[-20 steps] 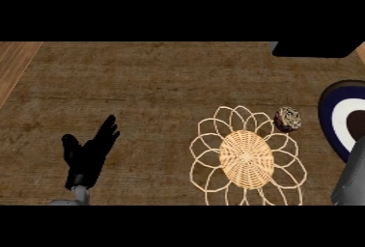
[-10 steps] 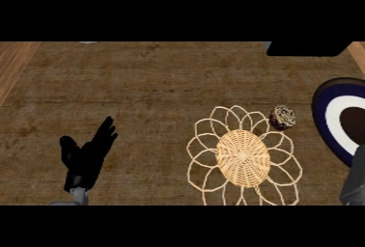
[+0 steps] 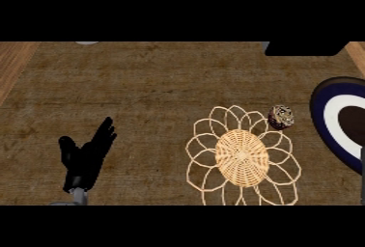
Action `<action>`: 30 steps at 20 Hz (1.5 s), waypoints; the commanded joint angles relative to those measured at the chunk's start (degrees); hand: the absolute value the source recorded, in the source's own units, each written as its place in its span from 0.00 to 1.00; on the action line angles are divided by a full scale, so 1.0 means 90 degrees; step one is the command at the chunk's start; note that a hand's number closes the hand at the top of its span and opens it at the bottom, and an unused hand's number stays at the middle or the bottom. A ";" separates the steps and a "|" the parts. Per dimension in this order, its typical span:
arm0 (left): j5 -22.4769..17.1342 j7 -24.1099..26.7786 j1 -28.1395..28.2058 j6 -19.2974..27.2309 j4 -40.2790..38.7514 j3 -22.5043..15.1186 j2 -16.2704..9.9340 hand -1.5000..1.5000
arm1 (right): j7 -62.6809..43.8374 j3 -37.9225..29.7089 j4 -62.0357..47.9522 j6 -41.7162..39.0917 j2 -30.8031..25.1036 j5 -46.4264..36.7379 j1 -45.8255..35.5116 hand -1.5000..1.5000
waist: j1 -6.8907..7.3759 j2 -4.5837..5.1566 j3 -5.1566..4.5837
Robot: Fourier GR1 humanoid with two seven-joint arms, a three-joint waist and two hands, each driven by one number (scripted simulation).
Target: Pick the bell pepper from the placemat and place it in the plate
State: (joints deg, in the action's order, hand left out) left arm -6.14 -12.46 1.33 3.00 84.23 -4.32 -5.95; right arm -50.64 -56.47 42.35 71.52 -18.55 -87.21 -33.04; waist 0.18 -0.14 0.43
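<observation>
Brown, worn wood grain is seen across the counter, with a strip of lighter wood along its nine o'clock edge. At about eight o'clock the left hand is shown resting, its black fingers straight and spread apart, with nothing held in it. Toward four o'clock a straw placemat of looped petals around a woven disc is laid flat. The bell pepper, small, dark and mottled, is found on the placemat's outer petals at the mat's one o'clock, upright and untouched. Just beside it, at three o'clock, the plate is cut by the edge, dark blue with a white ring and a dark centre. The right hand is not shown.
</observation>
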 commanded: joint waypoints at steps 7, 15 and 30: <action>-0.0058 -0.0210 0.0096 -0.0022 0.0149 0.0038 -0.0023 0.50 | 0.0527 0.1049 0.1925 0.1558 0.0522 0.1783 0.0890 0.00 | -0.0031 -0.0007 -0.0026; 0.0013 0.0005 0.0299 -0.0018 -0.0009 0.0078 -0.0005 0.50 | 0.0725 0.2979 0.4828 0.1580 0.1967 0.2797 0.2919 0.00 | -0.0140 -0.0040 -0.0045; -0.0040 0.0159 0.0301 -0.0353 -0.0187 0.0218 -0.0159 0.50 | 0.0287 0.4847 0.4870 0.1593 0.2060 0.2820 0.4301 0.00 | -0.0041 0.0013 -0.0040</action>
State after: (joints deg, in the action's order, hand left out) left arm -5.91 -12.76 1.92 2.00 84.71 -3.19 -6.04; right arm -45.23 -14.77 86.38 84.18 -0.16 -61.20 4.15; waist -0.16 -0.25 0.26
